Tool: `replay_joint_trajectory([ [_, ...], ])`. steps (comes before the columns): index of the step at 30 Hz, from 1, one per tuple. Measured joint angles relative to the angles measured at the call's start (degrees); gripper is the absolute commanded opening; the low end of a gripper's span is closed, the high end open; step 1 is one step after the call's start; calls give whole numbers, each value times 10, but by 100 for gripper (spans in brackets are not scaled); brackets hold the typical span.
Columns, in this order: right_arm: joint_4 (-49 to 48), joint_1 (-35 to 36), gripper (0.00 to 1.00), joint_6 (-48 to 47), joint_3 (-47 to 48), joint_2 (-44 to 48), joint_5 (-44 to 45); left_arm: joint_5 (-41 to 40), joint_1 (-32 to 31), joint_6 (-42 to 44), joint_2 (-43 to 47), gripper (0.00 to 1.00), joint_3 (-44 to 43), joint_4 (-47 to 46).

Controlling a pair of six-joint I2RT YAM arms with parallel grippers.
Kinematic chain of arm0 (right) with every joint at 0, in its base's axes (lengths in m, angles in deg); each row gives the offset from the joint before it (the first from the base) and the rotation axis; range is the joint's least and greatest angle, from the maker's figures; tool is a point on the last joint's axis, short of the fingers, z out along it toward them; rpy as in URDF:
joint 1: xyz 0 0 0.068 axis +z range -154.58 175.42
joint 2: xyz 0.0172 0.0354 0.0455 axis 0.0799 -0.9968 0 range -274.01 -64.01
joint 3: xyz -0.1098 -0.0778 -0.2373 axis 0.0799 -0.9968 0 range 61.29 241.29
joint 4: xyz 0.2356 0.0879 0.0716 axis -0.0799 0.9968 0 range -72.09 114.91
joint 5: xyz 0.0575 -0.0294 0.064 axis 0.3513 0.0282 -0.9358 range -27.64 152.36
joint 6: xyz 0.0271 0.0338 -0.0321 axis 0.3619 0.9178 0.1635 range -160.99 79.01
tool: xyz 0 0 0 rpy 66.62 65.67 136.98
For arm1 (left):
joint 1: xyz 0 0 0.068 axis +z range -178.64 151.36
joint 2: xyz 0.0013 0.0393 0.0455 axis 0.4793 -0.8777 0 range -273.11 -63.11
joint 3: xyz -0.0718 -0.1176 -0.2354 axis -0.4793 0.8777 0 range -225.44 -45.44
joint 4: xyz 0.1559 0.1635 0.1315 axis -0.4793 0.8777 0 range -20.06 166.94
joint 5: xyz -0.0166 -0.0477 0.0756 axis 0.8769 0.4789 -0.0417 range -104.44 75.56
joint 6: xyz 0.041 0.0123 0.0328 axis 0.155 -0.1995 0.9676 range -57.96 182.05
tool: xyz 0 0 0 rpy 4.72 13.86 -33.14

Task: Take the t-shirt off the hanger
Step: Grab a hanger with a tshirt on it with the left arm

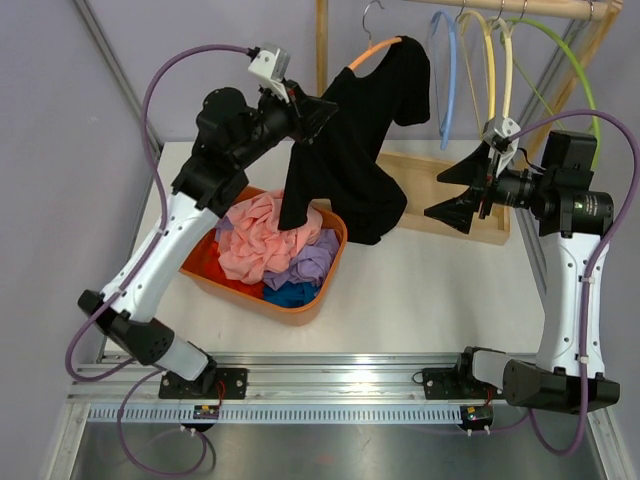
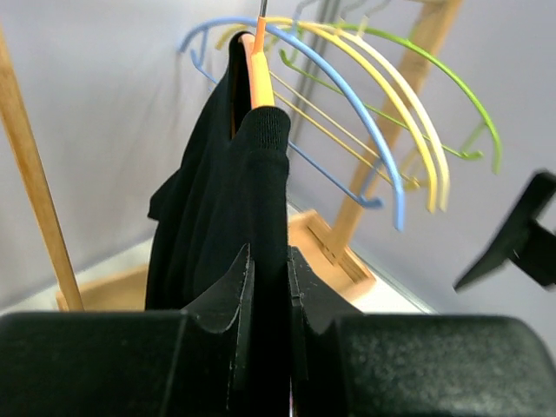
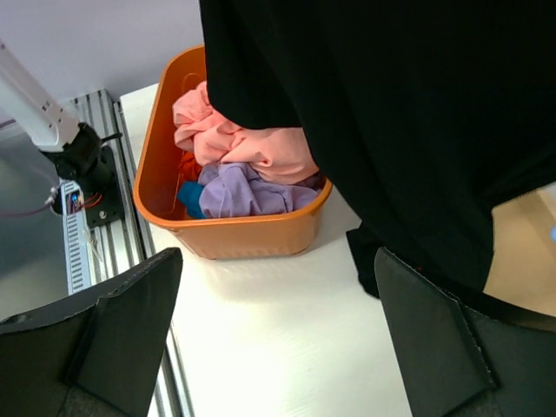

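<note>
Left hand (image 1: 316,116) was clenched on the fabric of the black t-shirt (image 1: 365,160), which hung on the orange hanger (image 1: 372,52) above the bench (image 1: 420,290), one end drooping over the basket (image 1: 318,300). Right hand (image 1: 462,192) stood spread wide beside it, grasping nothing.

An orange basket (image 1: 300,306) sits on the left of the white surface (image 1: 420,310), piled with crumpled clothes: a pink garment (image 1: 268,235) on top, a purple one (image 1: 312,262) beside it, a blue one (image 1: 292,294) at the near rim, and red cloth (image 1: 205,256) along the left wall. At the back, a wooden rack (image 1: 520,8) carries a blue hanger (image 1: 452,70), two yellow hangers (image 1: 490,60) and a green hanger (image 1: 575,60), all bare.
</note>
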Motion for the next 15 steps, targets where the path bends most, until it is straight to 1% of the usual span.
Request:
replay_joint_trajectory([
  [3,35,0,100,-71,15,2,-37,16,0,2,50,0,35,29],
  [6,51,1,100,-103,25,2,-57,30,0,12,95,0,62,76],
  [11,52,2,99,-99,32,2,-75,77,0,33,142,0,81,160],
  [15,48,3,100,-78,32,3,-74,147,0,46,166,0,105,209],
])
